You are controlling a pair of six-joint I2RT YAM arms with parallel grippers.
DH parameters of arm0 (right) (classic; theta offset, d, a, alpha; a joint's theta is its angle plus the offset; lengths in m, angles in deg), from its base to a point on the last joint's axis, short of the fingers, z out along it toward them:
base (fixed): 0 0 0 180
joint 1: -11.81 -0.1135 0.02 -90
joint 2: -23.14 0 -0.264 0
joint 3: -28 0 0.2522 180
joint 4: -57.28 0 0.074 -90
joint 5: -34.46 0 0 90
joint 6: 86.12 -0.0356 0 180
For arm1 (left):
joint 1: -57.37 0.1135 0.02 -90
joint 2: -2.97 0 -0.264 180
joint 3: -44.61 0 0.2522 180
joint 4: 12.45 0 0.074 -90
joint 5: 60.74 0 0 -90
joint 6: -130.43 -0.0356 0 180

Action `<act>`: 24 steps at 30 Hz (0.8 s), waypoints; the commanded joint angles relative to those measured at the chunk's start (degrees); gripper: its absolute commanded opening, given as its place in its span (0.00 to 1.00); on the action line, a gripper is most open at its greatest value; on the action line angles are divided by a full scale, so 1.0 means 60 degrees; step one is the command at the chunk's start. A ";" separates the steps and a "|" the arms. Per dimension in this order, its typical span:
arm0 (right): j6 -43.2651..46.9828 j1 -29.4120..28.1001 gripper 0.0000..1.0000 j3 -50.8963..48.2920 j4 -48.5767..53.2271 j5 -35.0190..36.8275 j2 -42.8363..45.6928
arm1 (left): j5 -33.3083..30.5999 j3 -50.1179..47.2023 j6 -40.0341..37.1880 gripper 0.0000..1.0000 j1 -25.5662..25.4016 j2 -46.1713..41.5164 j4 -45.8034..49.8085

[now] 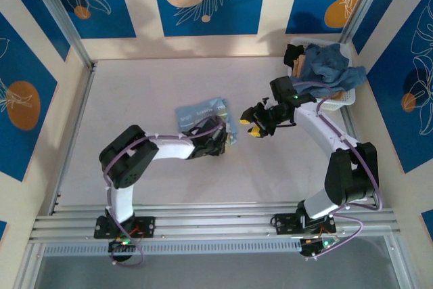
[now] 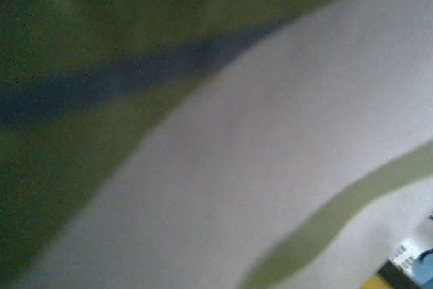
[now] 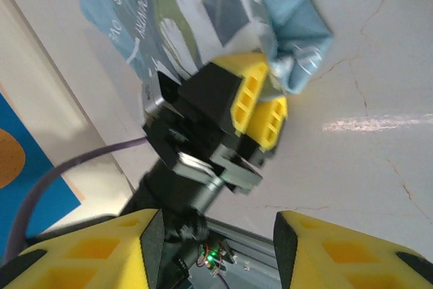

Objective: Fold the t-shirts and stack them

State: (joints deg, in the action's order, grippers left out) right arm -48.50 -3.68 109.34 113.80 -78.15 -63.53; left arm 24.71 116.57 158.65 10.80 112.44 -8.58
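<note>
**Left gripper at the shirt's corner, right gripper standing off**

I am looking down on a pale desk walled by blue leaf-print panels. The pale t-shirt is lying folded near the middle, its long axis running left to right with a slight tilt. The darker t-shirt is heaping over the white basket in the far right corner. The left gripper is sitting on the pale t-shirt's near right corner, fingers drawn together and, I am judging, pinching the bunched cloth there. The right gripper is hanging just beside that corner, fingers spread, carrying nothing. From it the pale t-shirt is lying to the left and the basket behind to the right, so I am reckoning the left arm nearer for tidying and the right for fetching.
</note>
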 commanded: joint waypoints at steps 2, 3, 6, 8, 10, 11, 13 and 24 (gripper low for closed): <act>0.0219 0.0133 0.48 -0.0012 0.0378 -0.0311 0.0354 | 0.0082 -0.0604 0.0745 0.15 0.1308 0.0104 -0.0321; 0.0220 0.0156 0.48 -0.0025 0.0398 -0.0308 0.0395 | 0.0452 -0.0660 -0.0005 0.12 0.1743 0.0048 -0.0320; 0.0221 0.0206 0.48 -0.0111 0.0452 -0.0288 0.0499 | 0.1860 -0.0408 -0.2399 0.09 0.3114 -0.0097 0.0676; 0.0195 0.0233 0.48 -0.0206 0.0425 -0.0262 0.0571 | 0.2575 -0.0236 -0.3909 0.09 0.3980 -0.0195 0.1363; 0.0122 0.0248 0.48 -0.0322 0.0353 -0.0246 0.0628 | 0.3271 0.0061 -0.5326 0.09 0.4936 -0.0177 0.2332; 0.0079 0.0252 0.48 -0.0371 0.0319 -0.0246 0.0645 | 0.3457 0.0152 -0.5956 0.09 0.5367 -0.0135 0.2532; -0.0032 0.0248 0.48 -0.0485 0.0184 -0.0281 0.0645 | 0.3887 0.0751 -0.7436 0.10 0.6308 0.0111 0.3473; -0.0400 -0.0044 0.47 -0.0568 -0.0134 -0.0165 0.0529 | 0.4763 0.5900 -1.2489 0.12 0.9195 0.3175 0.7038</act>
State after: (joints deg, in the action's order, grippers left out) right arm -49.77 -3.22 106.49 113.10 -78.22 -60.65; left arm 52.62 146.10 96.68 64.07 127.39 21.29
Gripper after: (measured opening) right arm 0.475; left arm 0.123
